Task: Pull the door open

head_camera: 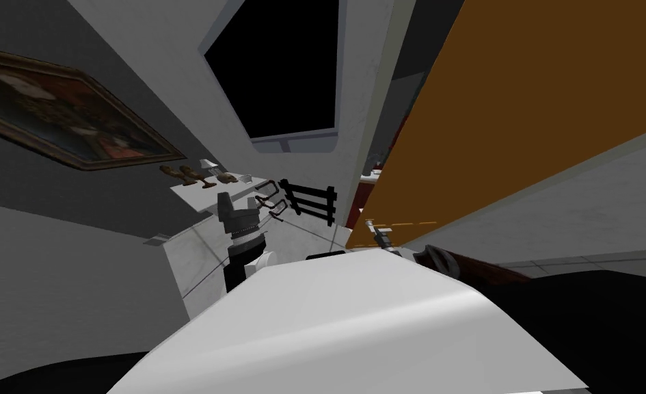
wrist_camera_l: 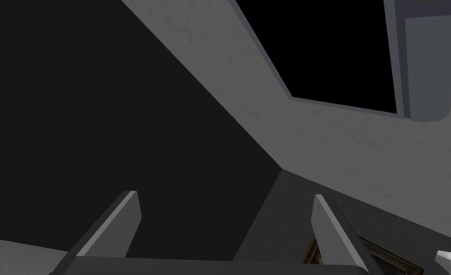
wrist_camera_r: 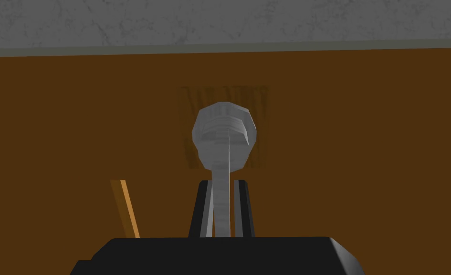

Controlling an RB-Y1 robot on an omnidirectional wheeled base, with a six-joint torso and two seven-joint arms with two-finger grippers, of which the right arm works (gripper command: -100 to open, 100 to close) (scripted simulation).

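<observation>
The brown door (head_camera: 519, 102) fills the right of the head view, and in the right wrist view it (wrist_camera_r: 362, 143) is a flat brown plane close ahead. Its grey lever handle (wrist_camera_r: 223, 131) juts from a round base towards my hand. My right gripper (wrist_camera_r: 222, 184) is shut on the lever, its dark fingers (wrist_camera_r: 199, 205) pressing both sides. In the head view this gripper (head_camera: 381, 237) sits at the door's lower edge. A narrow gap shows between the door's edge and the white frame (head_camera: 366, 102). My left gripper (head_camera: 239, 205) is raised to the left, open and empty (wrist_camera_l: 226, 210).
A white counter (head_camera: 198, 260) stands close on the left, with small figurines (head_camera: 195, 174) on its shelf. A black rack (head_camera: 311, 198) hangs on the wall ahead under a black window area (head_camera: 280, 61). A framed picture (head_camera: 61, 116) is on the left wall.
</observation>
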